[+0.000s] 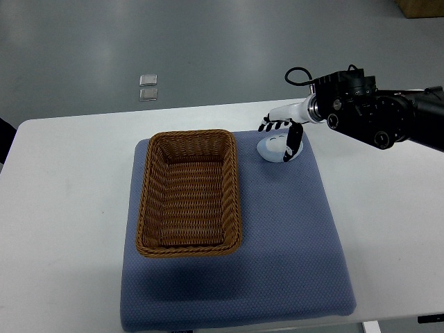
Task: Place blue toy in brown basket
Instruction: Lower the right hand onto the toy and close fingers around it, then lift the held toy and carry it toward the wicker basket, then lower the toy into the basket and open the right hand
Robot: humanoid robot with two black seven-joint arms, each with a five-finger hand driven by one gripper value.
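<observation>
Fingers (294,142) of the right hand (281,132) hang spread and loose right over the blue toy (275,148), not gripping yet. Toy sits on the blue mat (291,243) toward the worktop's (62,208) far edge, just beside the brown basket (189,193), nothing between them.

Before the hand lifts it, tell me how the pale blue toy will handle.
The blue toy looks rounded and smooth, so it may slip or roll on the mat. It seems nearly as big as the right hand, but probably light. Stiff or soft, I cannot tell.
</observation>
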